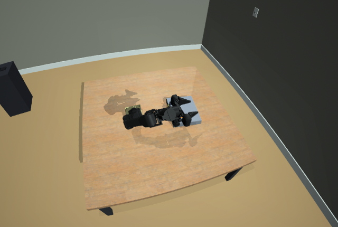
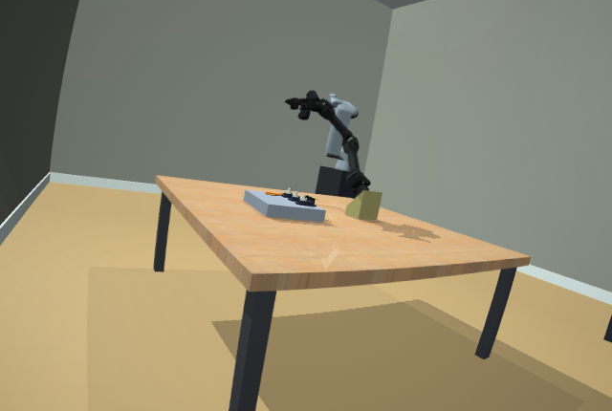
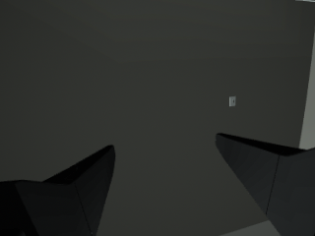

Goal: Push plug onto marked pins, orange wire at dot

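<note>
The pale blue-grey holder (image 1: pixel 188 106) (image 2: pixel 295 212) lies flat on the wooden table (image 1: pixel 152 164) (image 2: pixel 267 248). In the exterior view, dark parts with white tops (image 2: pixel 295 195) sit on it, with an orange lead (image 2: pixel 273 193) at their left end. The plug, the pins and the coloured band cannot be made out. My gripper (image 1: pixel 194 106) (image 2: pixel 286 101) (image 3: pixel 166 145) is open and empty, high above the holder. Its fingers point level, toward the dark wall, so the wrist view shows neither holder nor plug. The arm hides part of the holder in the top view.
An olive wedge-shaped block (image 1: pixel 138 106) (image 2: pixel 369 205) stands under the arm's base, beside the holder. A second, pale arm (image 2: pixel 338 130) stands on a dark pedestal (image 2: pixel 332 181) behind the table. A small wall plate (image 1: pixel 255 12) (image 3: pixel 232 101) is on the dark wall.
</note>
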Motion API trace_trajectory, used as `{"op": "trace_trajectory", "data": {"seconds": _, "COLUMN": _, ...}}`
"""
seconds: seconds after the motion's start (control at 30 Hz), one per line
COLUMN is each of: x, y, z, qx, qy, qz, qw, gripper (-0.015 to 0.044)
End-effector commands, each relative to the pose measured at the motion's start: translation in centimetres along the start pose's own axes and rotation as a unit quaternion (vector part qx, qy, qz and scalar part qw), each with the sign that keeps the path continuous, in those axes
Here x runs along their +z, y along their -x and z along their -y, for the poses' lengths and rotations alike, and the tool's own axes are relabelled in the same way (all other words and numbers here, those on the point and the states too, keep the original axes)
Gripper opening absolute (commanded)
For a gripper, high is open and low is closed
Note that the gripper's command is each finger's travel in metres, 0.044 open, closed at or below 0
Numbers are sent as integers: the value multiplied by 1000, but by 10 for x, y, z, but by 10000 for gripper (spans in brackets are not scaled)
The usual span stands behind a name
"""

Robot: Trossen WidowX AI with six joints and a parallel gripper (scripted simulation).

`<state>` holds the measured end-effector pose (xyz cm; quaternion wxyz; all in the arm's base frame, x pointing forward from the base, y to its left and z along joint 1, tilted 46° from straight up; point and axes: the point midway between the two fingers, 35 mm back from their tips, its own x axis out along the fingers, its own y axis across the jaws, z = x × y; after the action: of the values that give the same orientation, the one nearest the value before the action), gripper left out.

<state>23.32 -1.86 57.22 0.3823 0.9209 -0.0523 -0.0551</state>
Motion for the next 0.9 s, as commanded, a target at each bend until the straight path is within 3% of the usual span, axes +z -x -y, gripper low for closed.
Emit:
{"op": "trace_trajectory", "data": {"seconds": 0.0, "x": 0, "y": 0, "z": 0, "qx": 0, "qy": 1, "qz": 0, "qw": 1000, "gripper": 374}}
{"op": "trace_trajectory", "data": {"seconds": 0.33, "x": 3, "y": -13, "z": 8, "qx": 0, "qy": 83, "qz": -6, "qw": 997, "gripper": 115}}
{"op": "trace_trajectory", "data": {"seconds": 0.87, "x": 18, "y": -45, "z": 35, "qx": 6, "qy": 304, "qz": -24, "qw": 952, "gripper": 115}}
